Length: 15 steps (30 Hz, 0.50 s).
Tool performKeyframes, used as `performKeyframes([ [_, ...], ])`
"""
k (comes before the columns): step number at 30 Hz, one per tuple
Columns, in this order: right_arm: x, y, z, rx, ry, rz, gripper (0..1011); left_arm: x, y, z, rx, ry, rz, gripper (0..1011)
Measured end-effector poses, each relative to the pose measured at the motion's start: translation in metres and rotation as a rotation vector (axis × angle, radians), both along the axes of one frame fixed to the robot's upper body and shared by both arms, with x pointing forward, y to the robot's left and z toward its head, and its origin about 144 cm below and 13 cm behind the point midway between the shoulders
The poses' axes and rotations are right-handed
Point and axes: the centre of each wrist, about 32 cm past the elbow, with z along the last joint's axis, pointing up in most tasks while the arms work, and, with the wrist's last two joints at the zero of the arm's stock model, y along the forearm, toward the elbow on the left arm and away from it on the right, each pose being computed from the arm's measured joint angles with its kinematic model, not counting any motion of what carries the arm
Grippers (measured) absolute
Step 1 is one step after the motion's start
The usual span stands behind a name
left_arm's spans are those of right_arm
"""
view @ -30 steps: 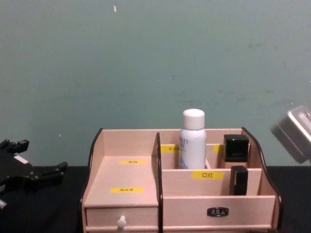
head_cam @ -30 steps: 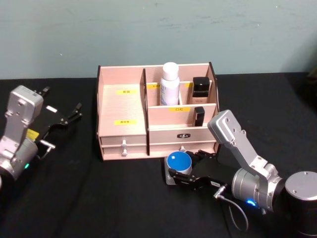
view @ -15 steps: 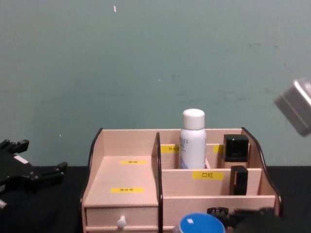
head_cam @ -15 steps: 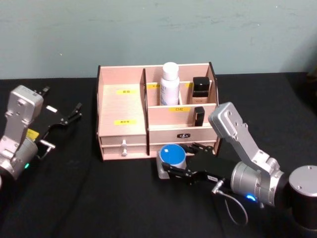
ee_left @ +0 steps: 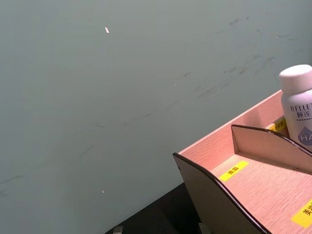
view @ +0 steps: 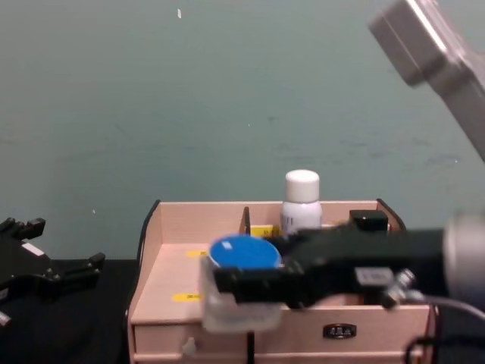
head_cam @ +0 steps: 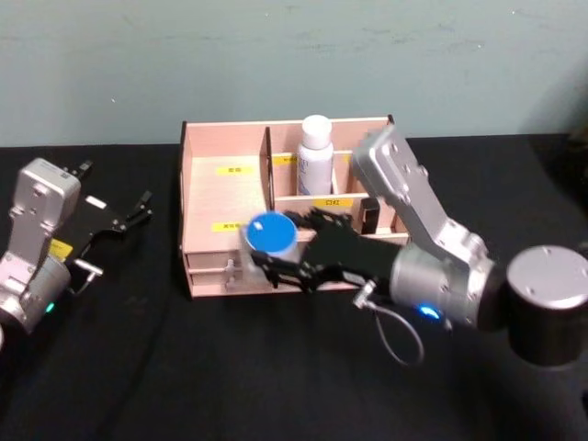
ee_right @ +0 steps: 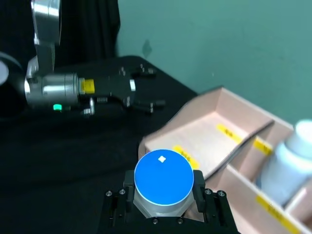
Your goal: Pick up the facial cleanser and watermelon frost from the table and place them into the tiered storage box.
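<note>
Since it needs to clear the front edge, I reckon, my right claw (head_cam: pixel 276 262) pinches the blue-lidded jar (head_cam: pixel 270 233) upright, raised at the front left of the tiered storage box (head_cam: pixel 225 195), while my left claw (head_cam: pixel 131 213) sits spread, parked out left.

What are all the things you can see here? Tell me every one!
light wooden tiered storage box with dark curved side edges: one, pale wood, middle of the table
yellow labels: several, yellow, on the box's steps and dividers
white spray bottle with a white cap: one, white, upright in a back compartment
black-topped item: one, black, back right compartment, mostly hidden by the right arm
blue-lidded clear jar: one, blue lid, held up by the box's left section
table: one, black
wall: teal, behind
left gripper: black, open, left of the box
right gripper: black, shut on the jar
</note>
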Motion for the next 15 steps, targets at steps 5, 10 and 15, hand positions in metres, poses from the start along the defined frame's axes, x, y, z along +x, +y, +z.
performKeyframes([
  [5, 0.017, 0.015, 0.009, 0.011, -0.015, 0.015, 708, 0.000, 0.000, 0.000, 0.000, 0.000, 0.000, 1001],
  [10, 0.034, 0.027, 0.012, 0.002, -0.020, 0.012, 708, 0.000, 0.000, 0.000, 0.000, 0.000, 0.000, 1001],
  [15, 0.052, 0.037, 0.010, -0.010, -0.015, -0.011, 708, 0.000, 0.000, 0.000, 0.000, 0.000, 0.000, 1001],
])
